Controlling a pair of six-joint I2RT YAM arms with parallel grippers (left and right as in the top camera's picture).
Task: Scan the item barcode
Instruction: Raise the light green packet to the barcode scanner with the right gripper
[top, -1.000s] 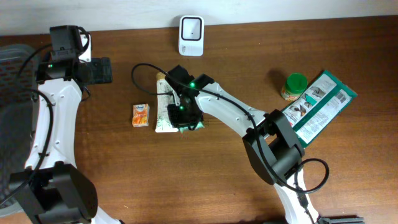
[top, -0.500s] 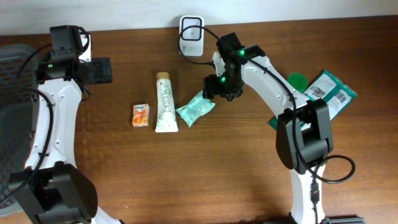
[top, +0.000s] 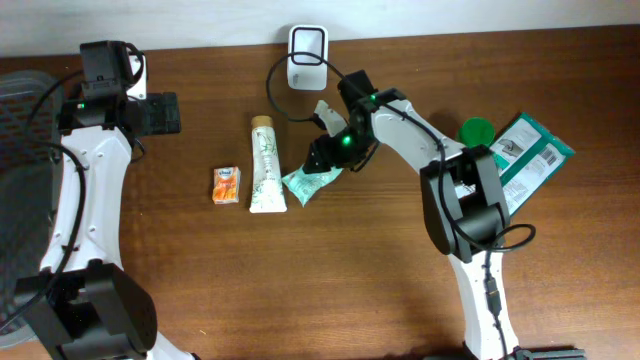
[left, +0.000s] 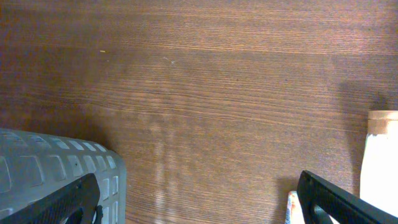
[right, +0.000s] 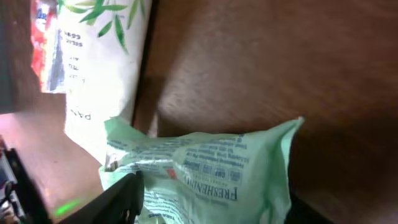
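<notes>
Straddling the upper end of the green packet (right: 205, 174), the right gripper (top: 323, 157) seems to have a finger on either side of the crinkled film. I cannot tell whether they press it or merely stand round it. The packet lies on the counter (top: 300, 280), just beside the foot of a white tube (top: 265, 165), with a small orange carton (top: 227, 185) beyond that. The packet looks light, soft and slick, and likely to sag and crease. A hold across its flat sealed end should serve best, leaving the printed face free and fairly taut for reading. The white scanner (top: 307, 45) stands at the far edge of the counter, near the packet. Farthest off, the left gripper (top: 165, 113) hangs wide apart over bare wood, holding nothing.
</notes>
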